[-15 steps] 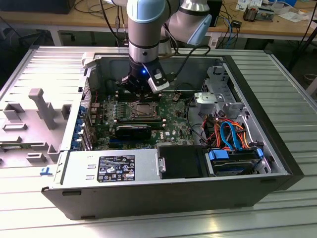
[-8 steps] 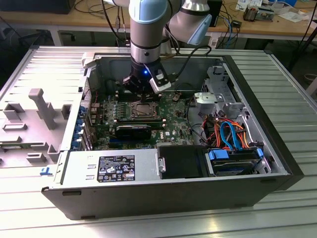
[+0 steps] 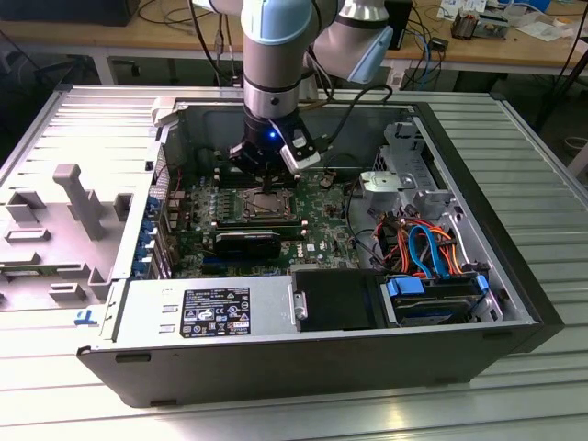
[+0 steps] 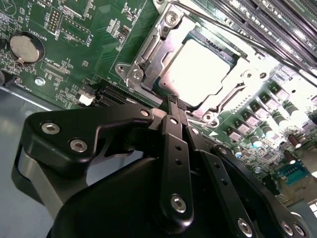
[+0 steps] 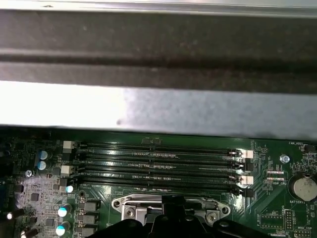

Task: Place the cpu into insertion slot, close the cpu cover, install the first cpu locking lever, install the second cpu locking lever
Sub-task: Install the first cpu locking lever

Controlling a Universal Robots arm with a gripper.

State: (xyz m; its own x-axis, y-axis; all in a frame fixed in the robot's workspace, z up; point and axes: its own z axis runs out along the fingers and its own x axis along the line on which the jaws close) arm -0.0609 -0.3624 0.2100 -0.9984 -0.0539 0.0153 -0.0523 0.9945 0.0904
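Centrally in the second wrist view, the bright silver square cpu point(image 4: 200, 69) is seen seated under the silver metal frame cover point(image 4: 148, 62); the black jaws appear closed together.

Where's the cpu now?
Seated in the insertion slot under the cpu cover, beside the memory slots; the cpu lies just beyond the gripper.

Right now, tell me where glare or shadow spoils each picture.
In the second wrist view, the cpu top is washed out white by glare, and the gripper looms dark in front. In the first wrist view, a pale metal panel is overexposed under a dark band. In the exterior view, glare whitens the table at the left, and the insertion slot sits in the arm's shade.
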